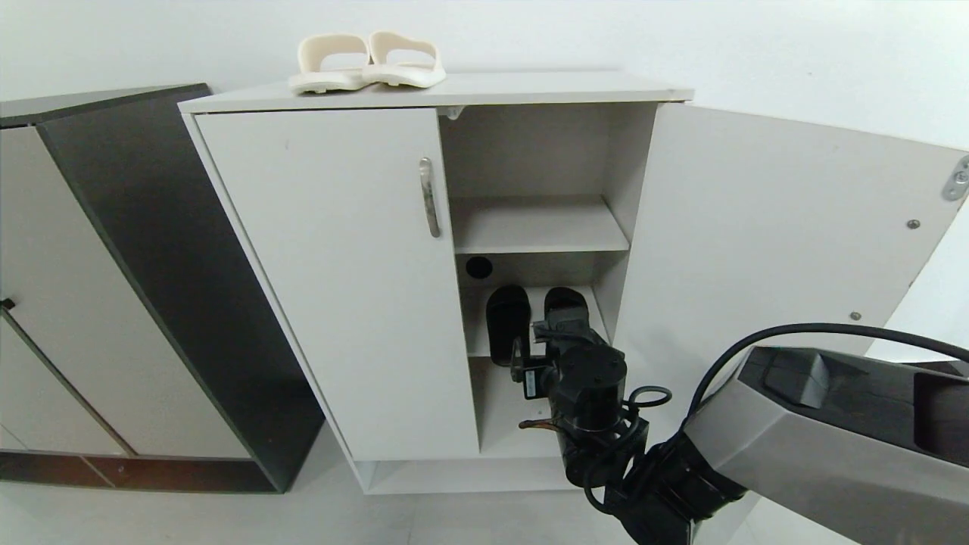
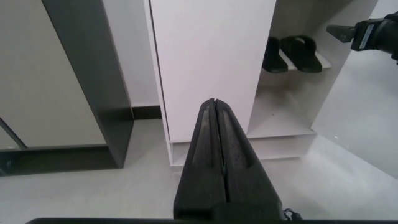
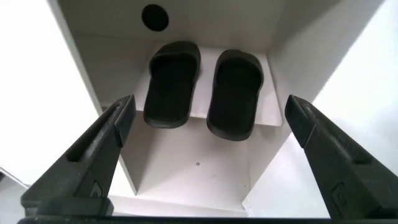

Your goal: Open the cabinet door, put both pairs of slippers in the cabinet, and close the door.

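Slippers up top in the head view: the cream slippers (image 1: pixel 369 62) sat on the cabinet (image 1: pixel 568 89), side by side, long axes running front to back. They looked like light, bendy foam, best pinched at the strap. The right door (image 1: pixel 764 250) stood open.

Left wrist view: the left gripper (image 2: pixel 214 109) hung low outside, fingers pressed together on nothing.

Right wrist view: the right gripper (image 3: pixel 209 104) gaped wide before the black slippers (image 3: pixel 172 84). These lay on the middle shelf, toes inward, heels overhanging its edge.
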Tool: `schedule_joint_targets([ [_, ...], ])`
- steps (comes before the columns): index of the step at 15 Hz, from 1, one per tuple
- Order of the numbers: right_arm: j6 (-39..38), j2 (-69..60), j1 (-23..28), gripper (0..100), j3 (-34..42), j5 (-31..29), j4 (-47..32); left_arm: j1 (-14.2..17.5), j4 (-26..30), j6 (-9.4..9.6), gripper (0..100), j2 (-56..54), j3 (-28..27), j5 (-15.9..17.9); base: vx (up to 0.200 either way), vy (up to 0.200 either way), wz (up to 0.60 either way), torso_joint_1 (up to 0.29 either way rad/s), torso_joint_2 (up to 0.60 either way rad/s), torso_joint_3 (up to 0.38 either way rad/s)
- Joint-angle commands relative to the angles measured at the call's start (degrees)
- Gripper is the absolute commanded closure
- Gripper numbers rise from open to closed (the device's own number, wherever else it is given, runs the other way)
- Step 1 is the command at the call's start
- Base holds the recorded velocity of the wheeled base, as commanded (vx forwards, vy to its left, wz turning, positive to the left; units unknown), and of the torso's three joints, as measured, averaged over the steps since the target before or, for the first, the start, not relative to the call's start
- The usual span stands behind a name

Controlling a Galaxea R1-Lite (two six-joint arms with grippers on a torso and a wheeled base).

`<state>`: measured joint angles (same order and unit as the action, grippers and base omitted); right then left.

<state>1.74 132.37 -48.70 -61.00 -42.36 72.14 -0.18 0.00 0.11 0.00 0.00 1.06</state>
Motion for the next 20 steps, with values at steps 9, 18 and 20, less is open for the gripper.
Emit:
schedule_joint_targets([
  [9,0.1,-0.97,-0.08,0,1.76,1.67,0.1,0.01,0.0,0.24,100,0.09,0.0,0.35,0.0,0.044,0.0,0.0,0.0,0.013],
  [18,3.88,-3.78,-0.17,0,8.36,3.87,0.28,0.01,0.0,0.24,100,0.09,0.0,0.35,0.0,0.2,0.0,0.003,0.0,0.002],
  [20,4.94,-4.22,-0.17,0,9.32,6.33,0.54,0.01,0.0,0.15,100,0.09,0.0,0.35,0.0,0.2,0.0,0.005,0.0,0.005],
])
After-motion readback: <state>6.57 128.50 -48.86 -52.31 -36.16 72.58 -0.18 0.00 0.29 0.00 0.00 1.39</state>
